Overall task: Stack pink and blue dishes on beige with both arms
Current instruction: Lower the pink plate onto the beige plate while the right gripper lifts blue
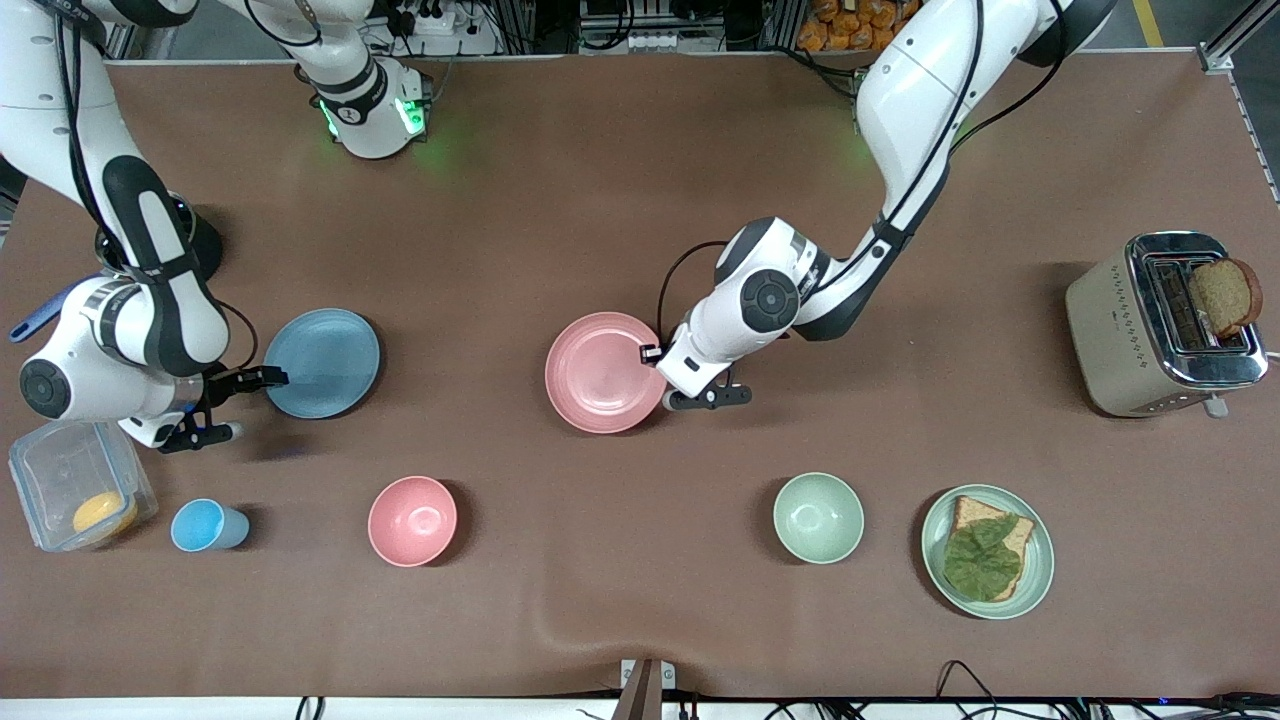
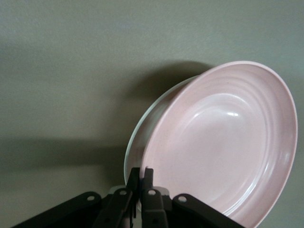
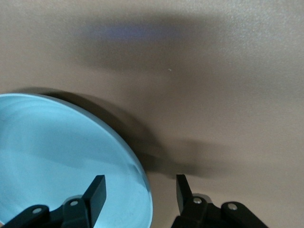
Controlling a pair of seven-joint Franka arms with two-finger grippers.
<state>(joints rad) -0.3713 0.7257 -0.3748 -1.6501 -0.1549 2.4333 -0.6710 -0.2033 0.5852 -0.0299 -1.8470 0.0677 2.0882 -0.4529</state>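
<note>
The pale pink plate [image 1: 600, 375] lies mid-table. My left gripper [image 1: 652, 353] is shut on its rim at the edge toward the left arm's end. In the left wrist view the pink plate [image 2: 223, 142] is tipped up, with the left gripper [image 2: 144, 173] pinching its rim. A cream-beige plate's rim [image 2: 135, 142] shows just beneath it; the front view hides that plate. The light blue plate [image 1: 325, 362] lies toward the right arm's end. My right gripper [image 1: 270, 378] is open at its edge. One finger is over the blue plate [image 3: 57, 156]; the other is outside the rim around the right gripper [image 3: 140, 190].
Nearer the front camera stand a blue cup [image 1: 205, 526], a deep pink bowl [image 1: 412, 520], a green bowl [image 1: 818, 517] and a green plate with bread [image 1: 1040, 570]. A clear container [image 1: 50, 470] sits beside the right arm. A toaster [image 1: 1120, 330] stands at the left arm's end.
</note>
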